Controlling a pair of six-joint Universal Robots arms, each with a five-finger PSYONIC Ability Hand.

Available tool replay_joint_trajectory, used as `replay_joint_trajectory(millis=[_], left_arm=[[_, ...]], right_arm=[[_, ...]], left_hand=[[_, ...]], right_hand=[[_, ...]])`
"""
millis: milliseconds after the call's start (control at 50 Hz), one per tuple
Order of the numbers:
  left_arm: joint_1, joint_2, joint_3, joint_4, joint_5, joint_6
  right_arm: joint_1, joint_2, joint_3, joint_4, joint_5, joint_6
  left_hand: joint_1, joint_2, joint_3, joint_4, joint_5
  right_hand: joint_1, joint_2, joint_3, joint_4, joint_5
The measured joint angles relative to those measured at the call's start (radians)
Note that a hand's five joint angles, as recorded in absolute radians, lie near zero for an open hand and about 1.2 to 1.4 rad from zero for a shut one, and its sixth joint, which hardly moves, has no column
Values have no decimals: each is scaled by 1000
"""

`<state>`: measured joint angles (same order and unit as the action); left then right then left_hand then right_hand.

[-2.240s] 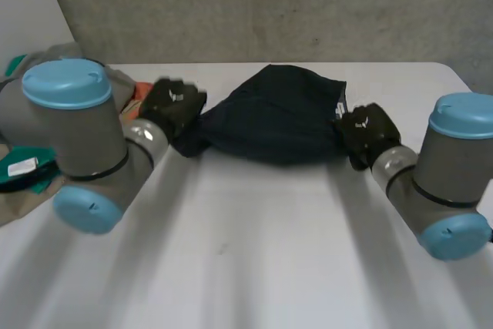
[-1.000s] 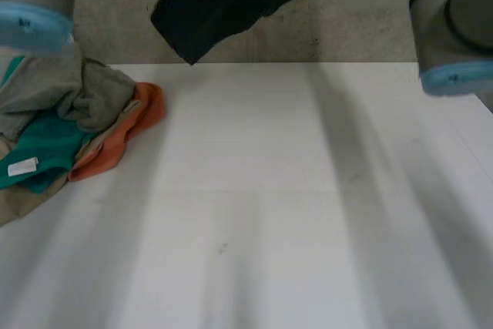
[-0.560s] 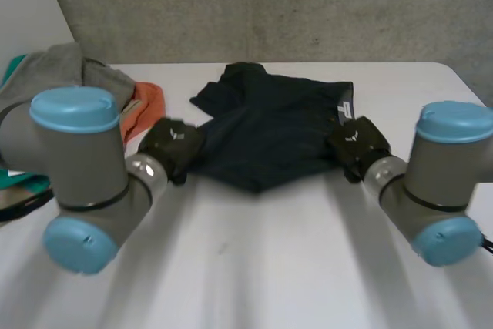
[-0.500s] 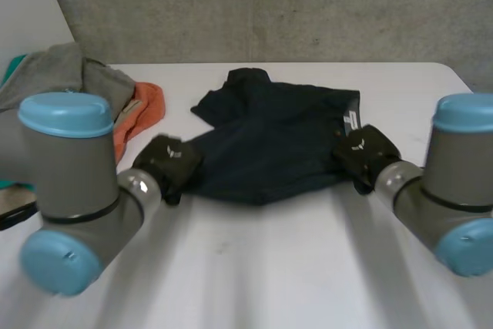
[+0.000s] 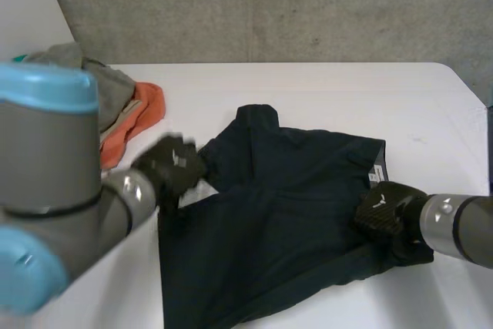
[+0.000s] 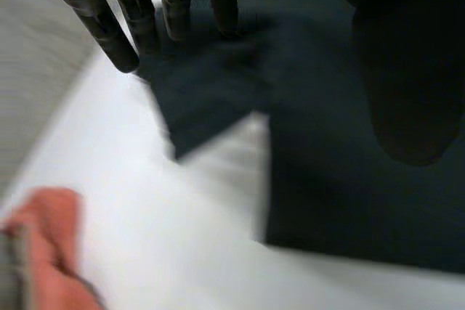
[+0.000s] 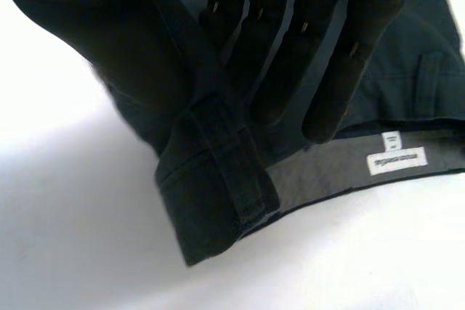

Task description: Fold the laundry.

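Dark shorts (image 5: 285, 221) lie spread on the bench (image 5: 323, 90), over toward my right. My left hand (image 5: 171, 169) is at their left edge, fingers straight, gripping nothing. My right hand (image 5: 383, 213) pinches the waistband between thumb and fingers.

In the head view the left arm (image 5: 54, 190) covers part of the laundry pile (image 5: 139, 117) and the tabletop (image 5: 308, 90) beneath. The dark garment (image 5: 285, 229) runs off the lower edge, so that end is unseen, and the right arm (image 5: 466, 229) is cut off at the side. In the right wrist view, whether the right hand (image 7: 131, 56) grips the waistband (image 7: 218, 168) cannot be told, and the label's (image 7: 396, 159) print is too small to read. In the left wrist view an orange cloth (image 6: 43, 245) is cut off by the edge.
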<state>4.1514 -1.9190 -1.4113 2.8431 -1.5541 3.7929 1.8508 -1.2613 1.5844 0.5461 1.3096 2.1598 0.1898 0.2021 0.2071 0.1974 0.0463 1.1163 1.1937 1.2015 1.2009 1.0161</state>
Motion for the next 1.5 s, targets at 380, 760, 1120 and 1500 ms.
replay_joint_trajectory(millis=[380, 760, 1120, 1500], left_arm=[[66, -586, 687, 12, 163, -15], [35, -842, 1013, -60, 104, 138], [49, -784, 925, -75, -43, 273], [68, -637, 697, -85, -161, 317]], right_arm=[[30, 34, 63, -272, 13, 160], [30, 30, 76, -278, 10, 161], [20, 19, 77, -275, 8, 161], [47, -3, 89, -263, 13, 162]], left_hand=[[185, 176, 170, 184, 162], [475, 447, 430, 443, 417], [962, 990, 979, 996, 930], [961, 990, 979, 996, 930]], right_hand=[[0, 0, 0, 0, 6], [0, 0, 0, 0, 8], [0, 0, 0, 0, 8], [0, 0, 0, 0, 8]])
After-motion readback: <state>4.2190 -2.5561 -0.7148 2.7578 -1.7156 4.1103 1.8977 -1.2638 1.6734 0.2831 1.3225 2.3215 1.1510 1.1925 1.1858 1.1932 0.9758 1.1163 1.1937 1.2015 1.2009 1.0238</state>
